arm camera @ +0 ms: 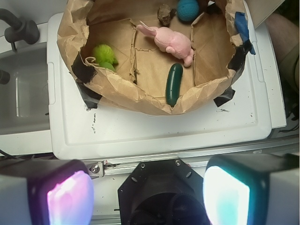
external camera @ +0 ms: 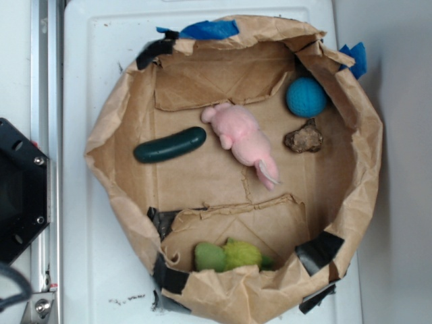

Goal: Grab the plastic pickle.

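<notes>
The gripper (arm camera: 147,192) hangs spread wide and empty, its 2 pads (arm camera: 69,197) glowing at the bottom of the wrist view, well short of the brown paper bin (arm camera: 140,96) on the white lid (arm camera: 154,129). Just inside the bin's near wall lies the plastic pickle (arm camera: 174,84), dark green and glossy, flat on the floor. Beyond it rests the pink plush (arm camera: 172,41), close by. The fuzzy yellow-green toy (arm camera: 104,55) sits apart in a side flap, and at the far wall are a brown lump (arm camera: 164,13) and a teal ball (arm camera: 187,9).
</notes>
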